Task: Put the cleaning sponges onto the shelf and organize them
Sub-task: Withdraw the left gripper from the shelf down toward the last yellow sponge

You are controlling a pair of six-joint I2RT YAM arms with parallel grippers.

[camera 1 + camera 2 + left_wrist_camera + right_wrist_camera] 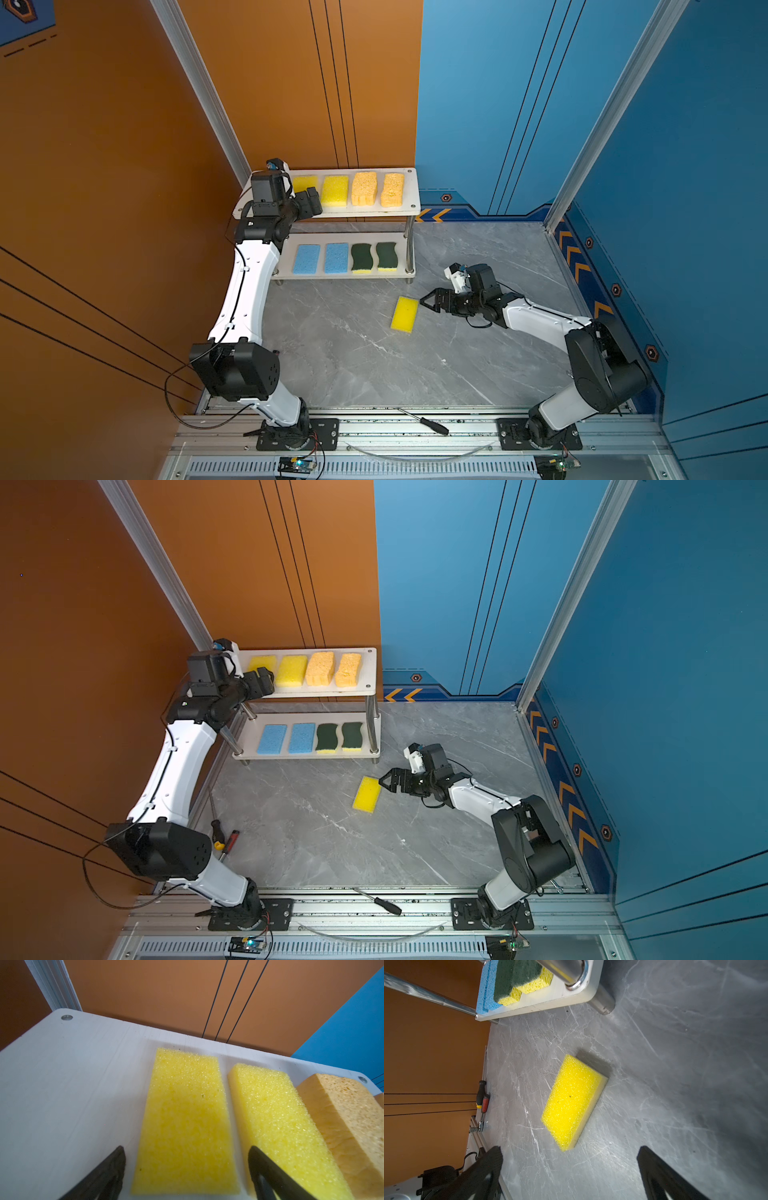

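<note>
On the shelf (pixel 409 195), set far left, yellow sponges (pixel 335 190) and orange sponges (pixel 364 188) are lined up on the upper board, and blue sponges (pixel 306 258) and green-topped sponges (pixel 361 257) on the lower. The left gripper (pixel 186 1149) is held over the leftmost yellow sponge (pixel 185 1122), fingers apart on either side. A loose yellow sponge (pixel 404 313) is seen flat on the table (pixel 353 365), just left of the right gripper (pixel 570 1148), whose fingers are spread.

You have the shelf (pixel 409 249) at the table's (pixel 478 353) back left. Its upper board (pixel 411 187) carries 4 sponges (pixel 335 190) side by side; its lower board (pixel 340 276) carries 4 more sponges (pixel 336 257). 1 foam sponge (pixel 404 314) lies on the table before the shelf's right end.
</note>
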